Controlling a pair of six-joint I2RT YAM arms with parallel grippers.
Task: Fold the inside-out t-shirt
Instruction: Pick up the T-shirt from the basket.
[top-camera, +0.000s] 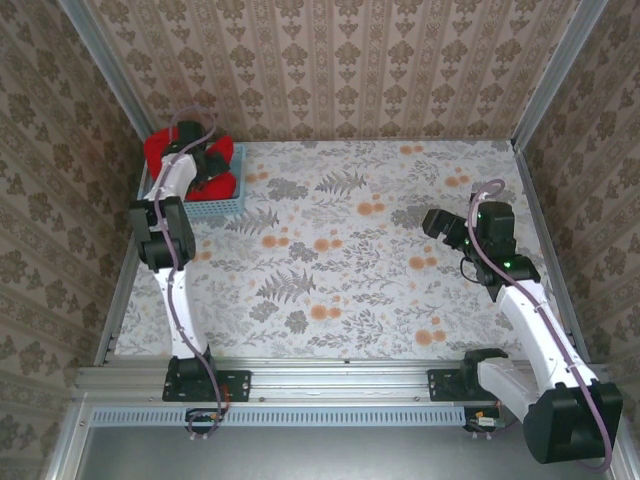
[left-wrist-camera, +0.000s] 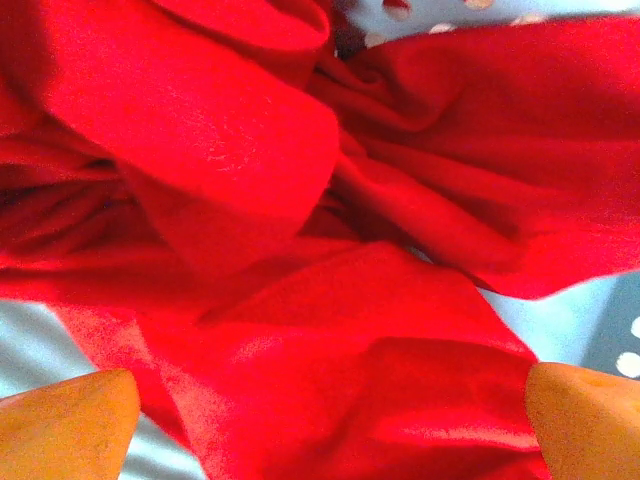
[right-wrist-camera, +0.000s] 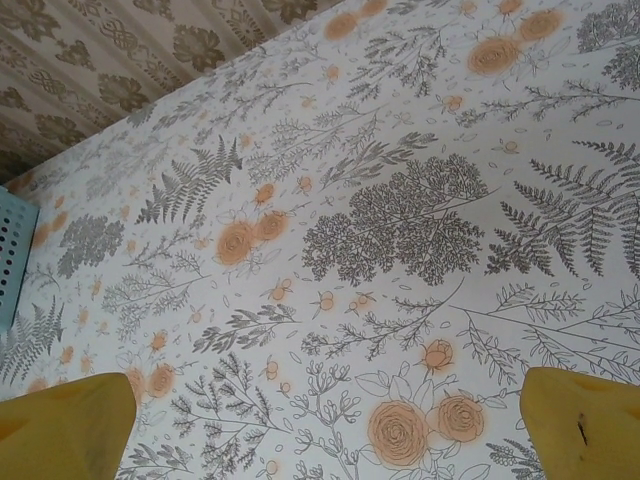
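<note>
Plainly at full spread, the left gripper (left-wrist-camera: 320, 430) hangs low over the shirt (left-wrist-camera: 230, 130), its orange fingertips (left-wrist-camera: 60, 425) standing to either side of the crumpled red folds. It holds nothing, and whether the tips touch the cloth cannot be told. The shirt lies bunched in a pale blue perforated basket (top-camera: 215, 208) at the far left corner of the table (top-camera: 350, 250), spilling a little over the basket's far rim. The right gripper (right-wrist-camera: 320, 430) is just as wide apart, its yellow fingertips (right-wrist-camera: 585, 425) empty above bare table near the right edge, well apart from the basket. The table wears a grey fern and orange flower print. Walls (top-camera: 350, 60) papered in a brown damask pattern close it in on three sides.
</note>
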